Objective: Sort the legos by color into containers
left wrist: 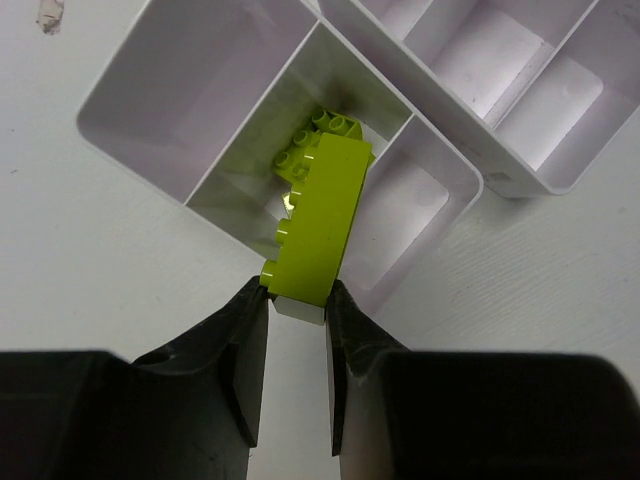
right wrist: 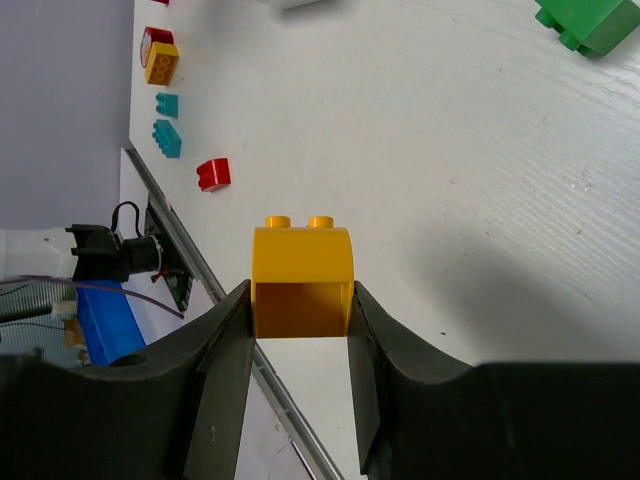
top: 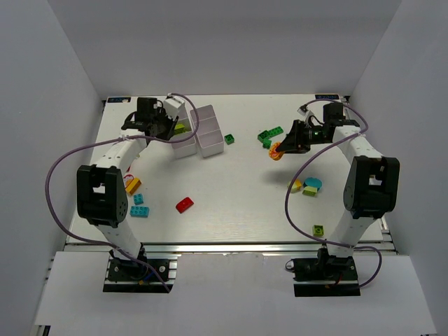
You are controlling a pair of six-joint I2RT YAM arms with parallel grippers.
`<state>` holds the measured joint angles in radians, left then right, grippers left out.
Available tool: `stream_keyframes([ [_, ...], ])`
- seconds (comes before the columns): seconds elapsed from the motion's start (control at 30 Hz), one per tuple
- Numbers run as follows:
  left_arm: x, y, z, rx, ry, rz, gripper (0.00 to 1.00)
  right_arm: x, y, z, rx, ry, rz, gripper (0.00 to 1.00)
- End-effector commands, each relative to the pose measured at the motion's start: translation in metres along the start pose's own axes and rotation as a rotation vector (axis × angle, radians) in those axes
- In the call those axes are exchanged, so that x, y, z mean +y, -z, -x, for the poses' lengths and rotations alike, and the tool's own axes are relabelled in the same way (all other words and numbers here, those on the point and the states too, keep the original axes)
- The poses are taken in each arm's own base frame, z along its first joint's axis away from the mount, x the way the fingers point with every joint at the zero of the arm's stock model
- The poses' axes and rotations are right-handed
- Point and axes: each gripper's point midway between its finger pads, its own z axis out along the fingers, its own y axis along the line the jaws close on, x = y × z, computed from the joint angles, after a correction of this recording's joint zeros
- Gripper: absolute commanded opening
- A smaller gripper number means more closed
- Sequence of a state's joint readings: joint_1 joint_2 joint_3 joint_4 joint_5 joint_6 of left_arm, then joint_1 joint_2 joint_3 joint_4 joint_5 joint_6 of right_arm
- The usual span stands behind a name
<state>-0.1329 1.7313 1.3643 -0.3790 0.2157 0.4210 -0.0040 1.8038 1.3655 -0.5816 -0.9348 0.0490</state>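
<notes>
The left gripper [left wrist: 297,300] is clenched on a long lime green plastic brick [left wrist: 320,215], which it pinches at the near end between its two fingers. This brick hangs tilted over the middle compartment of a narrow white plastic tray [left wrist: 195,85]. Under its far end a second lime green brick [left wrist: 325,128] lies on the floor of the same compartment; whether the two touch, I cannot tell. A second white tray [left wrist: 520,100] stands just beside the first one, long side against long side.

The right gripper [right wrist: 298,295] grasps an orange plastic brick with a rounded top [right wrist: 300,262], with one finger on each flat side. It holds the brick over the white table [top: 238,189], near a group of dark green bricks [top: 269,133].

Other pieces lie loose on the table. A red brick [top: 185,204] is near the middle, and two cyan bricks [top: 138,211] are close to the left arm. A small green brick [top: 229,138] sits just beside the trays. A cluster of yellow, cyan and lime pieces [top: 313,184] is near the right arm.
</notes>
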Motion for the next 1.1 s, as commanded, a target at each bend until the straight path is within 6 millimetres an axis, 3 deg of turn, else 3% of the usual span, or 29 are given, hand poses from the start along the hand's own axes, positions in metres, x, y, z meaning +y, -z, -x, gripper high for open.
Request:
stream_keyframes([
  [0.0, 0.006, 0.002, 0.024, -0.066, -0.046, 0.001, 0.0, 0.004, 0.003, 0.002, -0.003, 0.038, -0.003, 0.0],
  [0.27, 0.017, -0.003, 0.033, -0.112, -0.015, 0.063, 0.0, 0.003, 0.002, 0.004, -0.001, 0.036, 0.008, 0.0],
  [0.4, 0.018, -0.009, 0.026, -0.094, -0.004, 0.068, 0.04, 0.003, 0.001, 0.006, 0.0, 0.035, 0.012, 0.0],
  [0.47, 0.017, -0.01, 0.026, -0.094, 0.006, 0.068, 0.1, 0.003, 0.001, 0.008, -0.003, 0.045, 0.011, 0.0],
  [0.5, 0.016, -0.012, 0.023, -0.09, 0.017, 0.066, 0.18, 0.003, 0.001, 0.009, -0.003, 0.05, 0.011, 0.0],
  [0.7, 0.015, -0.015, 0.018, -0.084, 0.041, 0.073, 0.34, 0.005, 0.003, 0.02, -0.011, 0.103, 0.008, 0.0],
  [0.73, 0.015, -0.015, 0.018, -0.083, 0.045, 0.073, 0.38, 0.005, 0.003, 0.021, -0.013, 0.109, 0.008, 0.0],
  [0.77, 0.015, -0.016, 0.018, -0.084, 0.045, 0.073, 0.49, 0.005, 0.003, 0.022, -0.011, 0.109, 0.007, 0.0],
  [0.9, 0.016, -0.014, 0.021, -0.094, 0.059, 0.078, 0.55, 0.017, -0.007, 0.025, 0.007, 0.166, 0.022, 0.0],
  [0.97, 0.014, -0.012, 0.025, -0.108, 0.064, 0.077, 0.64, 0.02, -0.009, 0.025, 0.017, 0.184, 0.021, 0.0],
  [1.07, 0.014, -0.004, 0.035, -0.14, 0.088, 0.085, 0.65, 0.034, -0.015, 0.032, 0.036, 0.271, 0.036, 0.0],
])
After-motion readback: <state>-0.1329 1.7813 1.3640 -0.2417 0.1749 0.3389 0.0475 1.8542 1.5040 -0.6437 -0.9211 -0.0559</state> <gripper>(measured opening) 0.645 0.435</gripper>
